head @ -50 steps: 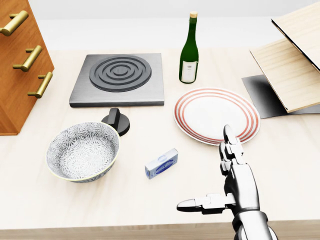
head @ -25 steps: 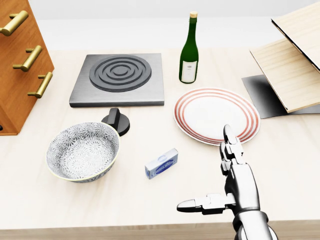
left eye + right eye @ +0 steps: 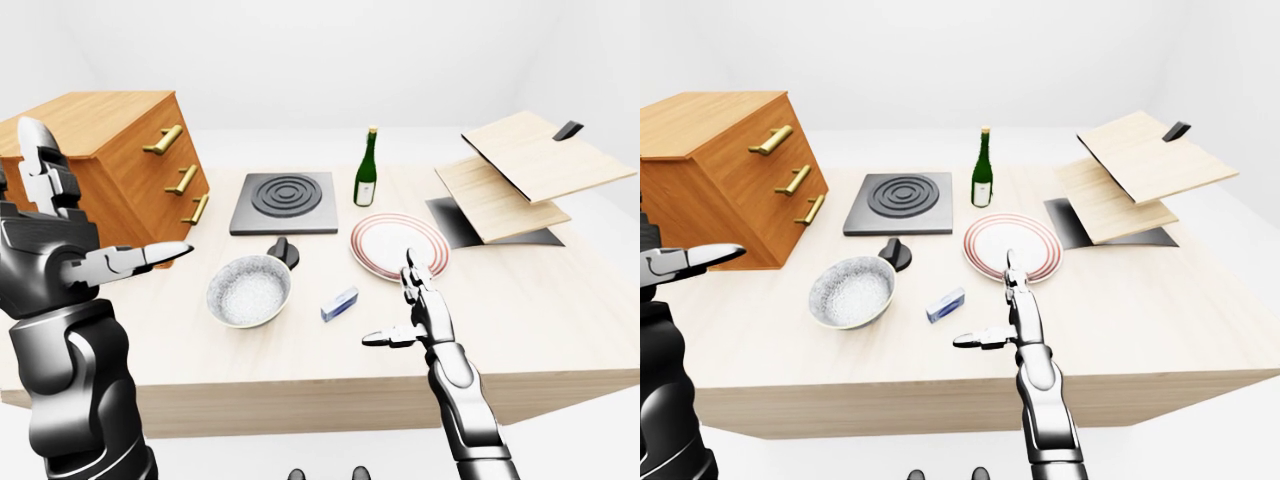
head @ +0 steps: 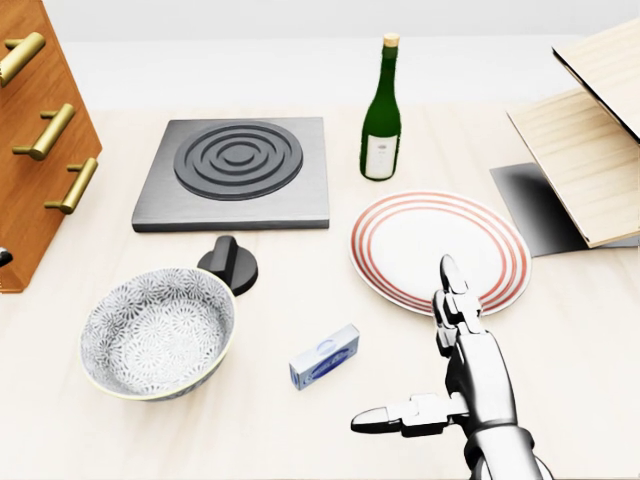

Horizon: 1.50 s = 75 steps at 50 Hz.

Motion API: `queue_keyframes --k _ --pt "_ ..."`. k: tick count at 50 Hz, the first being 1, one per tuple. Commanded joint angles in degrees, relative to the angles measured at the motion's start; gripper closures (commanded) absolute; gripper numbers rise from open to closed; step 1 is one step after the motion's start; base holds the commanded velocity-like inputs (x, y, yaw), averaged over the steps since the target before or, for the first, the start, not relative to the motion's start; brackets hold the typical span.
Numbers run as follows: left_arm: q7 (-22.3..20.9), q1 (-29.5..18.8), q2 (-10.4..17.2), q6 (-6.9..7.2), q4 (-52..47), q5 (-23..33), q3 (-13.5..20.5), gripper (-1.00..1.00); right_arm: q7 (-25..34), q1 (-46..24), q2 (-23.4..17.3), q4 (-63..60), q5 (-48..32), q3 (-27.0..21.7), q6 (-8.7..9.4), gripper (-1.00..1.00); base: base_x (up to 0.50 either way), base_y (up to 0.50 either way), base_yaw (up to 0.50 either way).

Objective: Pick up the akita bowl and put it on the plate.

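Head camera shifted; bowl [image 4: 155, 335] and plate [image 4: 430, 245] sat lower; right hand [image 4: 480, 385] hovered spread beside plate; eye views showed left hand [image 3: 55, 250], spread wide.

A bare simulated kitchen: a pale wooden counter [image 4: 590, 340] holds a coil hotplate [image 4: 238, 170] with its black knob [image 4: 229, 263], a green wine bottle [image 4: 381, 110], a red-ringed plate [image 4: 410, 240], a patterned bowl [image 4: 155, 335] and what may be a butter packet [image 4: 324, 356].

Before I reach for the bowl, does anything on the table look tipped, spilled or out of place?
Only the two wooden boards at the left-eye view's right: they sit tilted over a dark mat, not flat. The akita bowl and bottle stand upright, the plate lies flat, and nothing has spilled.
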Motion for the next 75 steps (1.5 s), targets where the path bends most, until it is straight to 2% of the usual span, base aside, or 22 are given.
queue_keyframes --k 1,24,37,39,40,41,48,54,61,62,63,70,75 --pt "0.61 -0.38 0.34 0.0 -0.16 -0.64 0.15 -1.0 0.83 -0.22 -0.03 -0.19 0.54 -0.08 0.67 -1.0 0.5 0.0 0.0" --pt "0.47 -0.13 0.42 0.0 -0.24 -1.28 0.38 -1.0 0.89 -0.2 -0.04 -0.34 0.95 -0.32 0.38 -1.0 0.5 0.01 0.0" --pt "0.55 0.02 0.4 0.0 -0.66 -1.88 0.55 -1.0 0.66 -0.1 -0.01 -0.67 1.18 -0.38 1.06 -1.0 0.5 0.01 0.0" --pt "0.47 0.08 0.38 0.0 -0.6 -1.9 0.56 -1.0 0.71 -0.12 -0.03 -0.48 1.22 -0.39 0.92 -1.0 0.5 0.0 0.0" --pt "0.35 0.06 0.35 0.0 -0.43 -1.92 0.48 -1.0 0.58 -0.09 -0.09 -0.23 0.96 -0.39 -0.16 -1.0 0.5 0.0 0.0" --pt "0.26 0.03 0.33 0.0 -0.36 -2.14 0.48 -1.0 0.24 -0.2 0.06 -0.43 1.48 -0.8 0.94 -1.0 0.5 0.0 0.0" --pt "0.46 -0.17 0.52 0.0 -0.34 -2.64 0.66 -1.0 -0.29 -0.14 0.06 -0.46 1.97 -0.81 2.17 -1.0 0.02 0.0 0.0" --pt "0.54 -0.04 0.59 0.0 -0.33 -2.73 0.56 -1.0 -0.19 -0.53 -0.1 0.66 2.13 -0.95 1.15 -1.0 0.0 0.0 0.0" --pt "0.71 0.01 0.55 0.0 -0.83 -2.91 0.66 -1.0 -0.23 -0.29 -0.1 0.53 1.86 -0.84 1.13 -1.0 0.0 0.0 0.0" --pt "0.55 0.27 0.4 0.0 -0.6 -2.81 0.71 -1.0 0.33 -0.09 0.08 -0.2 3.96 -1.66 3.54 -1.0 0.0 0.0 0.0" --pt "0.48 0.41 0.34 0.0 -0.55 -2.71 0.65 -1.0 0.09 0.04 -0.12 -0.18 3.44 -1.5 3.88 -1.0 0.0 0.0 0.0" --pt "1.41 0.17 0.15 0.0 -0.8 -4.23 1.66 -1.0 -3.15 -1.61 -0.92 -6.23 1.03 -1.77 3.88 -1.0 0.0 0.0 0.0" --pt "1.84 0.43 0.5 0.0 -1.06 -4.19 1.11 -1.0 -1.56 -6.7 -3.34 -9.87 -0.86 -3.37 3.88 -1.0 0.0 0.0 0.0"
